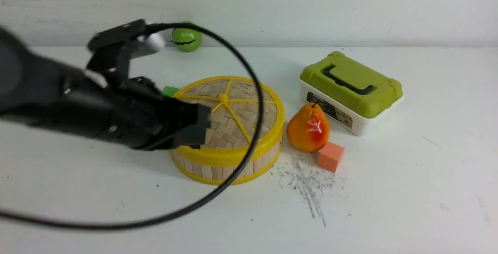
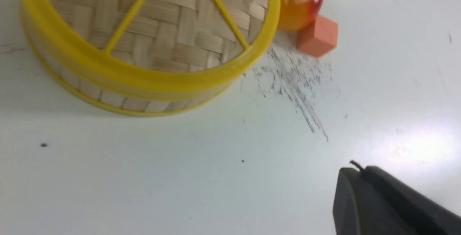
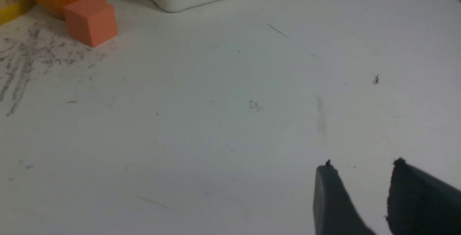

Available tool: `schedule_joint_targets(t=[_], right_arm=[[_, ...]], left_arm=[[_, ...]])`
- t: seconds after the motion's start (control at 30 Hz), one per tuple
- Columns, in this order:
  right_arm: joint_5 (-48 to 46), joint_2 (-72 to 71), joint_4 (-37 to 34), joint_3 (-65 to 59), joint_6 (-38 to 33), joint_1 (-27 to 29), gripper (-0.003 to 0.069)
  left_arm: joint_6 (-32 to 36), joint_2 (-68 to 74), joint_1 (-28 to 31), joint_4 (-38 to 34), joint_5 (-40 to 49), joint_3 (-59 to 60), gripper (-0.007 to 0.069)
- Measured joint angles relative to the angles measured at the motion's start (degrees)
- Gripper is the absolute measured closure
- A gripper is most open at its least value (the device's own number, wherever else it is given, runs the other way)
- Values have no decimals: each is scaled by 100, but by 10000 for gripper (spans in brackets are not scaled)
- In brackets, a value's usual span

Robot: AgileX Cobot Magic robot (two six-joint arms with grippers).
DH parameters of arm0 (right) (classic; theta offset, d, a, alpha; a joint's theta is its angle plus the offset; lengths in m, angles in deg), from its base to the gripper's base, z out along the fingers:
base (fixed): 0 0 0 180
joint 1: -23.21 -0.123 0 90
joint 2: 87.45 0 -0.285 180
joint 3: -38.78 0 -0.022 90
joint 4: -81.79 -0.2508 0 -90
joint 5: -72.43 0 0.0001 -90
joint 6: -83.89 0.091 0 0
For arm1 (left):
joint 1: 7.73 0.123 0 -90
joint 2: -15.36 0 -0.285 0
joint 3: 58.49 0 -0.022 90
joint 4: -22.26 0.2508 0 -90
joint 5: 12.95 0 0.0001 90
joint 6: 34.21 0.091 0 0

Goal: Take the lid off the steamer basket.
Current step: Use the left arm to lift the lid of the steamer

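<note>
Fingers of the left arm are clenched on nothing, hovering just short of the lid, which sits on the steamer basket mid-desk. They seem placed for an approach, not yet opened. The right fingers wait parted, well aside.

**A:** I'm counting one steamer basket and one lid. What are you getting?

**B:** I'm seeing one pear and two cubes: one orange cube, one green cube, half hidden. One green ball too.

**A:** I'm adding one box, green-topped. And two grippers are showing: the left gripper and the right gripper.
</note>
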Motion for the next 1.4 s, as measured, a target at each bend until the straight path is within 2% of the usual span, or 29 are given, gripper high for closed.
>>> schedule_joint_targets(t=[0.07,0.1,0.17,0.37,0.57,0.63,0.7,0.8,0.83,0.9,1.0,1.13,1.3,1.4], right_arm=[[0,0,0,0,0,0,419],[0,0,0,0,0,0,419],[0,0,0,0,0,0,419],[0,0,0,0,0,0,419],[0,0,0,0,0,0,419],[0,0,0,0,0,0,419],[0,0,0,0,0,0,419],[0,0,0,0,0,0,419],[0,0,0,0,0,0,419],[0,0,0,0,0,0,419],[0,0,0,0,0,0,419],[0,0,0,0,0,0,419],[0,0,0,0,0,0,419],[0,0,0,0,0,0,419]], left_arm=[[-59,795,-6,248,778,-1035,637],[-59,849,-6,248,822,-1035,637],[-359,1439,-6,657,1188,-1847,637],[-1104,2578,-6,1721,1389,-3320,637],[-1251,3440,-6,2486,1709,-4585,635],[-1259,3634,-6,2648,1838,-4881,610],[-1250,3712,-6,2749,1874,-5001,579],[-980,3907,-6,2881,1924,-5124,454],[-954,3918,-6,2880,1931,-5124,446],[-703,4012,-6,2888,1930,-5129,356],[-572,4115,-34,2897,1828,-5129,293],[-530,4208,-154,3041,1669,-5129,281],[-564,4353,-306,3209,1550,-5129,307],[-914,4469,-306,3309,1502,-5129,336]])
